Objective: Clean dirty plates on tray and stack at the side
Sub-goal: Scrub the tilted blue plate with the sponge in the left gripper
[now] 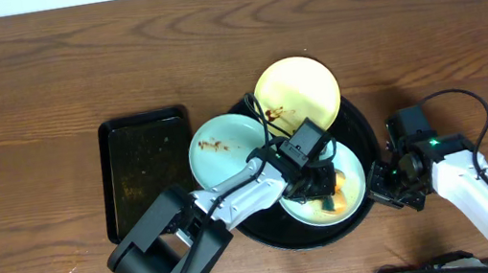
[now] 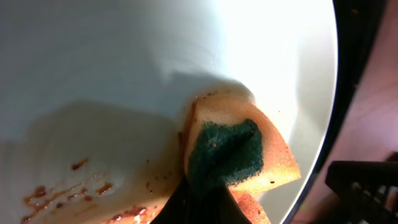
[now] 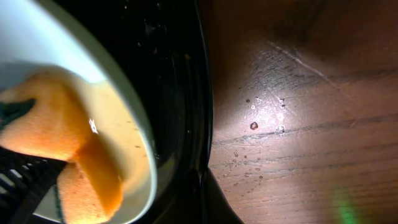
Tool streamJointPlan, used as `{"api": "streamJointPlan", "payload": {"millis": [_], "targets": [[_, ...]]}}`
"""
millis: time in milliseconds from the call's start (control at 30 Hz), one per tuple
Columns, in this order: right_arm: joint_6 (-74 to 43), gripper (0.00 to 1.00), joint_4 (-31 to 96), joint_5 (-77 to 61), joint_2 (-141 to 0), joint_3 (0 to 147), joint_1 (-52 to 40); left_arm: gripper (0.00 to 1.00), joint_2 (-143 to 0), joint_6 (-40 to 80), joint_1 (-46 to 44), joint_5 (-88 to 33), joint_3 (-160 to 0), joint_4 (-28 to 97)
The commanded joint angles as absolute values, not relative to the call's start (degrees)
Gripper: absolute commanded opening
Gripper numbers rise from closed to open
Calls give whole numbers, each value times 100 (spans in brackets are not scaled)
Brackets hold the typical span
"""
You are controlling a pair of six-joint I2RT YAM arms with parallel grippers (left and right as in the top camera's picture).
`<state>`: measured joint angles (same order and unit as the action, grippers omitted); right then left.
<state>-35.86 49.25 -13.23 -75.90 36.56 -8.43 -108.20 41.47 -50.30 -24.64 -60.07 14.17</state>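
Note:
The round black tray [image 1: 367, 134] holds three plates: a pale yellow plate [image 1: 295, 88] at the back, a mint plate [image 1: 223, 147] on the left, and a mint plate [image 1: 352, 178] at the front. My left gripper [image 1: 322, 188] [image 2: 208, 200] is shut on an orange sponge with a green scouring face [image 2: 233, 149], pressed onto the front plate [image 2: 93, 62] beside brown smears [image 2: 62, 186]. My right gripper [image 1: 381, 190] [image 3: 210, 200] is shut on the tray's right rim [image 3: 186, 93]. The sponge [image 3: 56, 134] and plate edge [image 3: 127, 106] show in the right wrist view.
A smaller black rectangular tray [image 1: 147, 170] lies left of the round tray, with crumbs or specks on it. Brown wooden table [image 1: 42, 79] surrounds everything; small droplets [image 3: 254, 124] mark the wood right of the tray. The arms' bases stand at the front edge.

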Motion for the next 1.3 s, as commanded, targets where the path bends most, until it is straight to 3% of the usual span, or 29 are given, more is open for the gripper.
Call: {"api": "streamJointPlan", "payload": {"millis": [0, 67, 133, 200, 400, 467, 533, 667, 833, 1000, 1067, 1267], "targets": [[-3682, 2, 4910, -1240, -7564, 3629, -821, 7, -11037, 3900, -4904, -1299, -5887, 1782], [-3682, 1, 4895, -1247, -7564, 3629, -821, 7, -11037, 3905, -4923, -1317, -5889, 1776], [-3632, 32, 4849, -1315, -7564, 3629, -823, 7, -11037, 3905, -4952, -1350, -5892, 1774], [-3594, 57, 4703, -1406, -7564, 3629, -823, 7, -11037, 3905, -5041, -1455, -5892, 1730], [-3686, 60, 4263, -1612, -7566, 3629, -823, 7, -11037, 3909, -5214, -1667, -5911, 1619], [-3730, 51, 4130, -1612, -7566, 3629, -823, 7, -11037, 3907, -5256, -1693, -5927, 1621], [-3756, 50, 3999, -1610, -7566, 3629, -823, 7, -11037, 3907, -5282, -1693, -5927, 1623], [-3857, 39, 3798, -1590, -7581, 3625, -825, 7, -11037, 3909, -5282, -1712, -5927, 1623], [-3852, 38, 3387, -1612, -7883, 3623, -834, 8, -11037, 3909, -5282, -1750, -5927, 1625], [-3852, 43, 3148, -2045, -8082, 3653, -832, 7, -11037, 3907, -5282, -1752, -5927, 1627], [-3852, 48, 3238, -2025, -8073, 3745, -829, 7, -11037, 3907, -5282, -1750, -5927, 1625], [-3614, 49, 4195, -1715, -8073, 4431, -823, 7, -11037, 3905, -5282, -1752, -5927, 1625]]}}
